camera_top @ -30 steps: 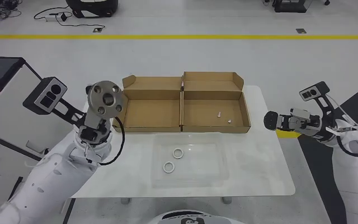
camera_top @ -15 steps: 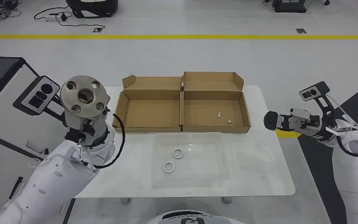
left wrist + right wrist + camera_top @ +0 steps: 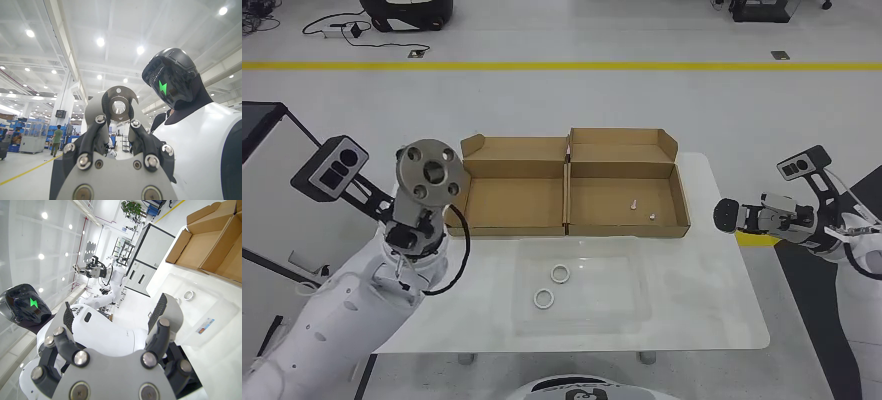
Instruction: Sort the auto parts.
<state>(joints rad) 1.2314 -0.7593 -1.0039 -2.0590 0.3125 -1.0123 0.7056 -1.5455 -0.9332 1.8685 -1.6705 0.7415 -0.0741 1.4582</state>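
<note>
Pale glossy floor (image 3: 642,95), yellow painted floor stripe (image 3: 642,66) far beyond left gripper (image 3: 117,116); white beamed ceiling (image 3: 170,22), round ceiling lamps (image 3: 100,41) above it.

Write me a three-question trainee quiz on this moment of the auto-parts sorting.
1. True or false: the right gripper is shut.
2. What does the left gripper hold? A) metal flange B) rubber hose C) spark plug
3. How many rings lie in the clear tray?
Key: 1 false; 2 A; 3 two.
</note>
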